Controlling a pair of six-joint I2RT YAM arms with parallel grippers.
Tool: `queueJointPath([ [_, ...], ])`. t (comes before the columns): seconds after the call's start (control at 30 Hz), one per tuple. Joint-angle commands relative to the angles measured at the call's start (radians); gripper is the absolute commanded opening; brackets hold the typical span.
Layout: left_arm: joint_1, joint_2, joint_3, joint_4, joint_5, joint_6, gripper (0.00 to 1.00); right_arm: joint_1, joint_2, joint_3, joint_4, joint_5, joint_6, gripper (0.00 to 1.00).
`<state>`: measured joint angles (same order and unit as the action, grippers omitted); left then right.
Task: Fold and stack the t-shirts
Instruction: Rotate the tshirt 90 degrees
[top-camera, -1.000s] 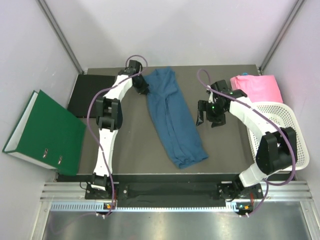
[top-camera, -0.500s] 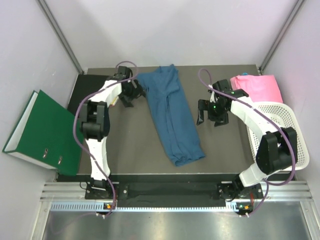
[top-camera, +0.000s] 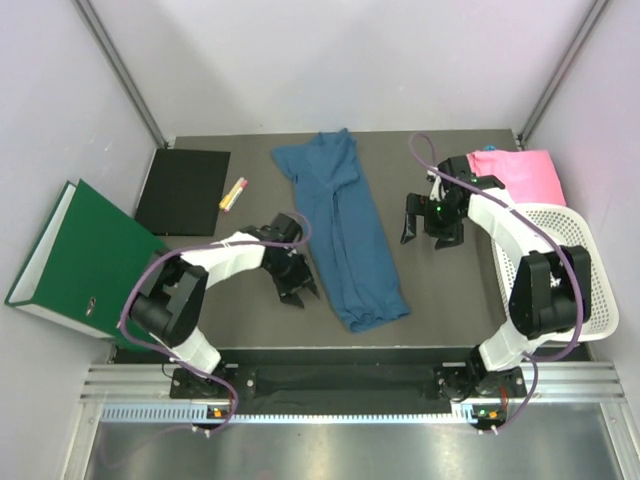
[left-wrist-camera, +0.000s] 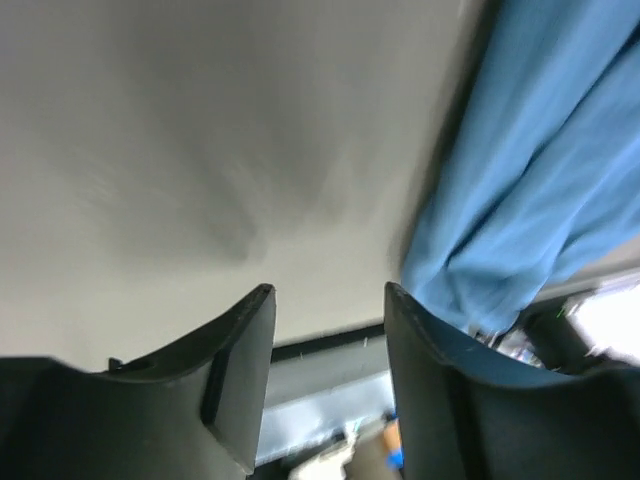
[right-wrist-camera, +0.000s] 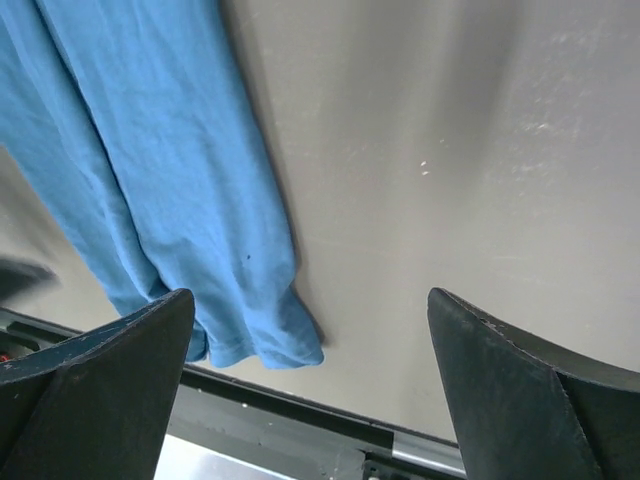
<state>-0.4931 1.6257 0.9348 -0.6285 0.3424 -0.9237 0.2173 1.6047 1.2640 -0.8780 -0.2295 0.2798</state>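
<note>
While the left gripper (top-camera: 297, 290) and right gripper (top-camera: 432, 222) are hanging spread and empty, the limp blue shirt (top-camera: 345, 235) is likely wanting near-corner pinches.

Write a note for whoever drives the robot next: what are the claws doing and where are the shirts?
Left gripper: open, empty, by the blue shirt's near left edge.
Right gripper: open, empty, to the shirt's right.
Blue shirt: a long narrow strip in mid-table.
Pink shirt: far right corner, apparently folded.
Done: blue narrowed lengthwise.
Left: fold it shorter, then stack the two shirts.
</note>
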Motion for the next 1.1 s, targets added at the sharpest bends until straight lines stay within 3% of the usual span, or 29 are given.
queueJointPath([
  [0.0, -0.132, -0.017, -0.01, 0.076, 0.061, -0.096, 0.56, -0.042, -0.02, 0.026, 0.039, -0.039, -0.028, 1.0],
  [0.2, -0.26, 0.059, 0.054, 0.11, 0.049, -0.144, 0.59, -0.081, -0.058, -0.014, 0.043, -0.06, -0.04, 1.0],
  [0.5, -0.344, 0.224, 0.159, 0.093, 0.073, -0.129, 0.56, -0.113, -0.107, -0.071, 0.051, -0.086, -0.045, 1.0],
  [0.53, -0.348, 0.232, 0.167, 0.087, 0.076, -0.124, 0.52, -0.113, -0.111, -0.072, 0.053, -0.087, -0.047, 1.0],
  [0.63, -0.354, 0.234, 0.179, 0.031, 0.07, -0.109, 0.07, -0.116, -0.111, -0.074, 0.053, -0.096, -0.045, 1.0],
  [0.67, -0.354, 0.217, 0.182, 0.0, 0.049, -0.103, 0.0, -0.116, -0.109, -0.072, 0.051, -0.099, -0.047, 1.0],
  [0.87, -0.354, 0.119, 0.177, -0.25, -0.081, -0.047, 0.0, -0.116, -0.088, -0.074, 0.07, -0.128, -0.036, 0.99],
  [1.07, -0.34, 0.016, 0.056, -0.353, -0.143, -0.037, 0.0, -0.114, -0.06, -0.089, 0.089, -0.159, -0.024, 1.0],
])
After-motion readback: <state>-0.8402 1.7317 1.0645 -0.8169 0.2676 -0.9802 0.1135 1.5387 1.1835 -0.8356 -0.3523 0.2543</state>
